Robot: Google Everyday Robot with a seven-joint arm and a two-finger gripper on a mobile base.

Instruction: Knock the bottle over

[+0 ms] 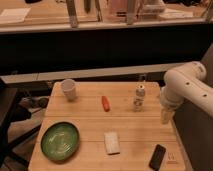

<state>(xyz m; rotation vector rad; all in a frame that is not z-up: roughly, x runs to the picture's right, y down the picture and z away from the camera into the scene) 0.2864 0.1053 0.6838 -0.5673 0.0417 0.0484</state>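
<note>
The bottle (138, 98) is small, slim and clear-whitish with a pale cap. It stands upright on the wooden table (90, 125), towards the back right. My white arm (186, 86) comes in from the right edge. My gripper (165, 118) points down at the table's right edge, to the right of the bottle and a little nearer to the front. It is apart from the bottle and holds nothing that I can see.
A white paper cup (68, 89) stands at the back left. A small orange-red object (105, 103) lies left of the bottle. A green plate (60, 141) sits at the front left, a flat white block (112, 142) at the front middle, and a black phone (157, 157) at the front right.
</note>
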